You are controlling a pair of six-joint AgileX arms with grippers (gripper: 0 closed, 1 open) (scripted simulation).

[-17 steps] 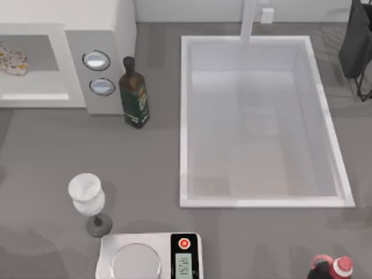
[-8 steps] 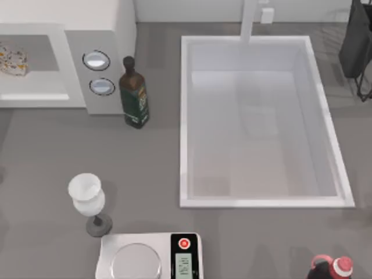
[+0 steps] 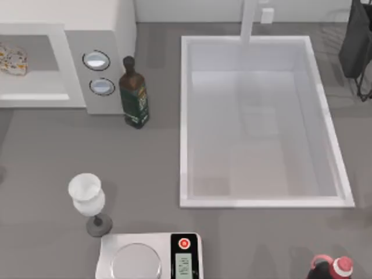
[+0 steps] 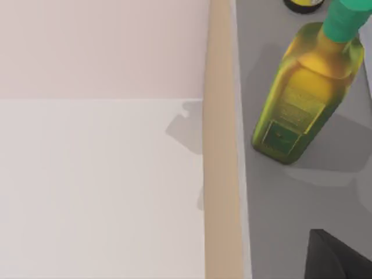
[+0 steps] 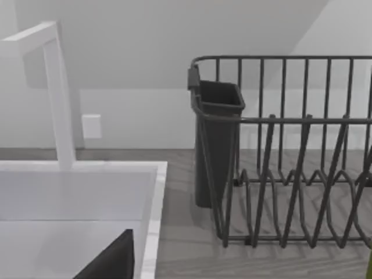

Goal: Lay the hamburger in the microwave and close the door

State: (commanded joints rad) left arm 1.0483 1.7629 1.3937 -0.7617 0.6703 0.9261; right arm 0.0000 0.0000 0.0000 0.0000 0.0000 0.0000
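a dark wire dish rack (image 5: 290, 151) stood on the grey tabletop (image 5: 186, 232), with a dark cutlery holder (image 5: 216, 139) fixed at its nine o'clock end. at nine o'clock from the rack lay a white sink (image 5: 75, 197), a white faucet (image 5: 55, 87) rising behind it.

Matt grey worktop (image 3: 151, 168). Smooth white sink (image 3: 185, 116), faintly sheened. Glossy dark-green glass bottle (image 3: 133, 93) in the top view; glossy yellow-green glass bottle (image 4: 299, 99) in the left wrist view. Silver-rimmed shiny dials (image 3: 96, 60) on matt white microwave (image 3: 87, 23). Brushed-metal scale (image 3: 150, 256) plate. Dark matt wire rack (image 5: 290, 151).
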